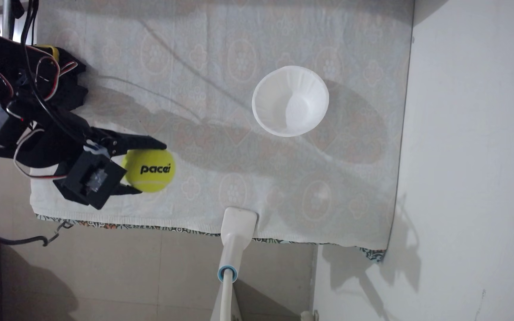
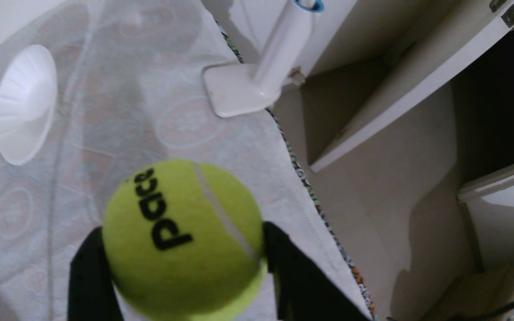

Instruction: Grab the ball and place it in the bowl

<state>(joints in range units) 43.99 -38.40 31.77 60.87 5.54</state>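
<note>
Ball (image 1: 150, 169) first: the yellow-green tennis ball sits between my jaws (image 1: 153, 168) near the left end of the desk (image 1: 357, 197) in the fixed view, its black "pacer" lettering facing the camera. One black finger runs along its upper side and the other along its lower side, both touching the felt, so I read the jaws as clenched on the ball. In the wrist view the ball (image 2: 184, 237) fills the lower middle, pinched between the two dark fingers at either flank, with its pale seam curving down the right side. I can't tell from either view whether it is clear of the cloth or resting on it.

Out from there, the white fluted bowl (image 1: 290, 101) stands upright and empty, well apart from the ball, to the right and higher in the fixed view; the wrist camera has it at upper left (image 2: 25, 105). A white handle with a blue ring (image 1: 234, 237) pokes over the desk's near edge, between the two but off my line.

I judge the grab done and the carry next. That calls for a lift, a swing across to the bowl, and a release centred over it, since the bowl is thin, though clearly wider than the ball, and likely to tip if clipped.
</note>
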